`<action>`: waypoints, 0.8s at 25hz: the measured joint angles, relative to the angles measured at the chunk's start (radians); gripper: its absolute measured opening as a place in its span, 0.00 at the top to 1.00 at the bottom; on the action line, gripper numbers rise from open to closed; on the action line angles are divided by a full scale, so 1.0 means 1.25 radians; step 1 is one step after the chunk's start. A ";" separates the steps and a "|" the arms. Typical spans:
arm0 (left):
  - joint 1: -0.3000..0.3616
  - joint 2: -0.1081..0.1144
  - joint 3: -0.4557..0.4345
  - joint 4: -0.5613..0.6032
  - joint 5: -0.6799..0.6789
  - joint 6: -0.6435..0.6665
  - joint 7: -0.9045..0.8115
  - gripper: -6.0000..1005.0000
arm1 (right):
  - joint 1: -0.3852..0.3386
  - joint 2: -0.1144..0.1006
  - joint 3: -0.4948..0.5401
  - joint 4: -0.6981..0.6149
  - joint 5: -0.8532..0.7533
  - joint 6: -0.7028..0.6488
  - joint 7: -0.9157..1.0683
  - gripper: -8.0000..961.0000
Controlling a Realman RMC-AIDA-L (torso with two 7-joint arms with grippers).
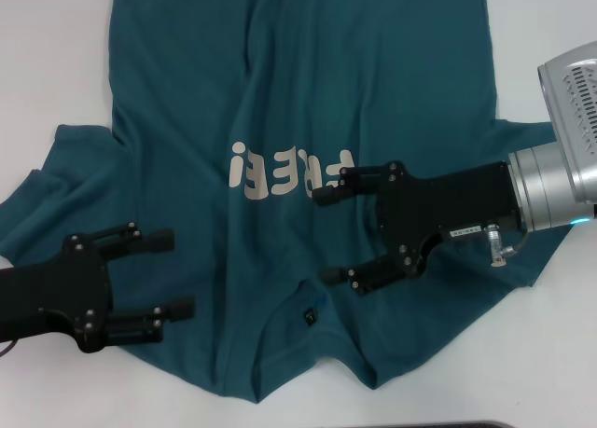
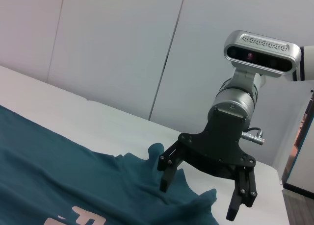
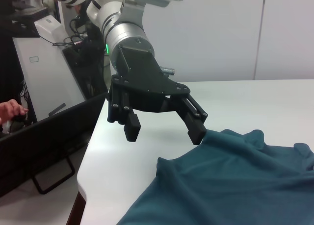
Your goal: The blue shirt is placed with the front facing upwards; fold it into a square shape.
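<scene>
The blue shirt (image 1: 308, 83) lies spread on the white table (image 1: 56, 55), front up, with off-white "FREE" lettering (image 1: 289, 172) on the chest and a small black neck tag (image 1: 310, 314) near the collar. My left gripper (image 1: 173, 274) hovers open over the sleeve and shoulder at the near left, holding nothing. My right gripper (image 1: 328, 237) is open just right of the lettering, above the upper chest, also holding nothing. The left wrist view shows the right gripper (image 2: 198, 200) over rumpled cloth (image 2: 49, 171). The right wrist view shows the left gripper (image 3: 164, 133) just above the shirt's edge (image 3: 235, 176).
Bare white table surrounds the shirt on both sides. A dark strip (image 1: 420, 425) runs along the near table edge. Beyond the table's near edge stand equipment and a dark tray (image 3: 44, 132), with a person's hand (image 3: 10, 112) there.
</scene>
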 joint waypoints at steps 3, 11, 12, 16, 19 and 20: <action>0.000 0.000 -0.004 0.000 -0.002 0.002 0.000 0.16 | 0.000 0.000 0.001 -0.001 0.000 -0.001 0.000 0.04; -0.069 0.017 -0.162 0.033 -0.025 -0.002 -0.364 0.16 | -0.002 -0.002 0.003 0.000 0.031 -0.003 0.012 0.04; -0.082 0.030 -0.172 0.055 -0.025 -0.006 -0.439 0.16 | -0.002 -0.002 0.003 0.000 0.034 -0.004 0.014 0.04; -0.105 0.063 -0.203 0.114 -0.032 -0.023 -0.650 0.16 | 0.002 -0.001 0.004 0.002 0.045 -0.002 0.065 0.04; -0.097 0.069 -0.226 0.114 -0.021 -0.084 -0.752 0.16 | 0.003 -0.001 0.004 0.002 0.049 -0.001 0.086 0.04; -0.090 0.071 -0.227 0.115 -0.016 -0.106 -0.765 0.16 | 0.003 -0.002 0.004 0.002 0.050 -0.001 0.089 0.04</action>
